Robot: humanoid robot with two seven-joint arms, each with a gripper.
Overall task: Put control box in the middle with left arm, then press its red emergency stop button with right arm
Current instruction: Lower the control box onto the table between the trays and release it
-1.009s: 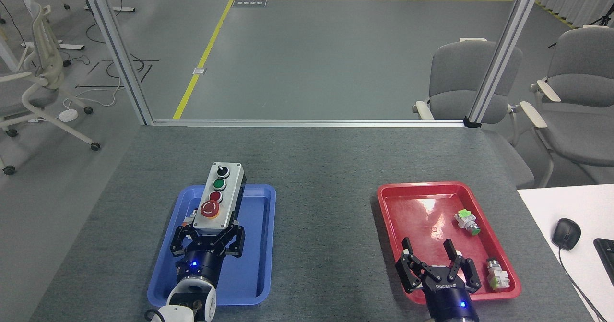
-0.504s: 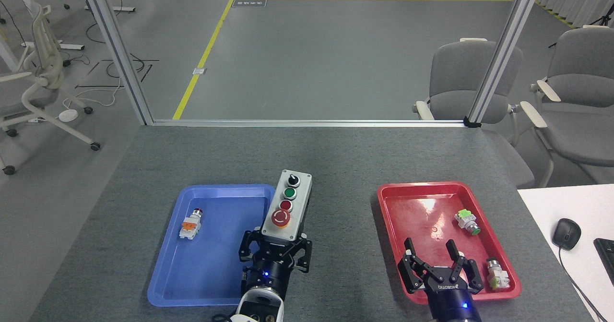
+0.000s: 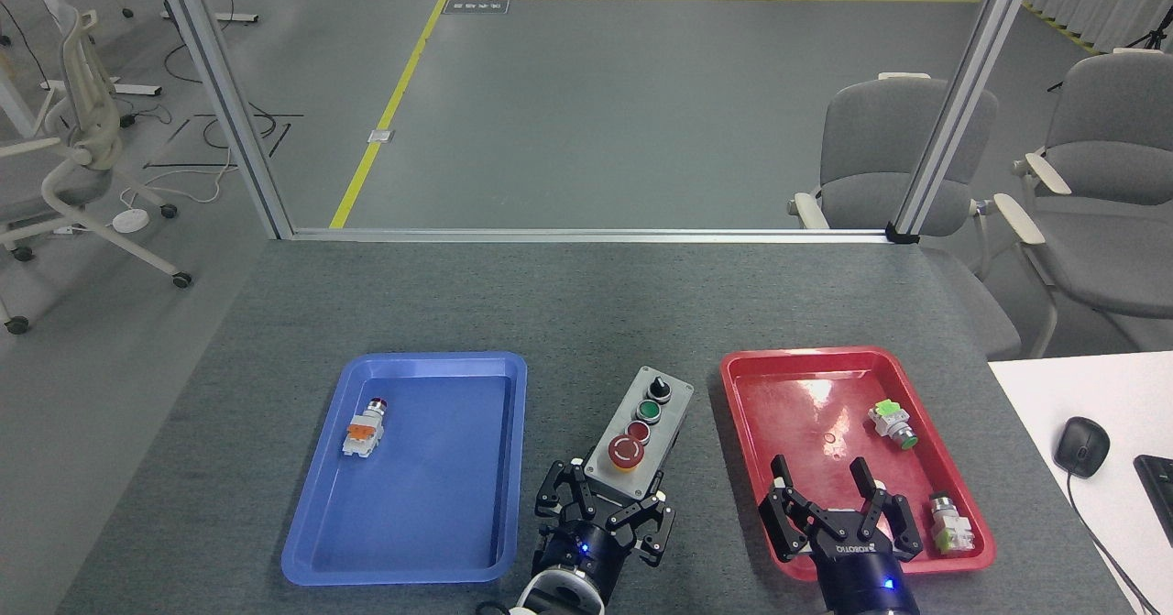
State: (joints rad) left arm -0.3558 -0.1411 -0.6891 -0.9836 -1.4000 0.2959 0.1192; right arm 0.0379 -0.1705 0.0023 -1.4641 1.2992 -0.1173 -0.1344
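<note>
Light-grey elongated control box (image 3: 641,427) with red mushroom stop button (image 3: 627,451): lower centre, between blue plastic tray (image 3: 316,542) and red plastic tray (image 3: 751,395). Left gripper (image 3: 605,510) clasps its near end; right gripper (image 3: 838,505) spread, empty. Risk: crooked release skews box.

- The desk (image 3: 596,303): matt, speckled dark-grey felt-like cloth.
- The red tray (image 3: 806,395): glossy plastic with bright glare spots.
- The blue tray (image 3: 440,487): smooth plastic with a duller sheen.
- The control box (image 3: 641,422): smooth light-grey top, satin finish.
- The floor (image 3: 641,111): smooth, faintly shiny grey coating.
</note>
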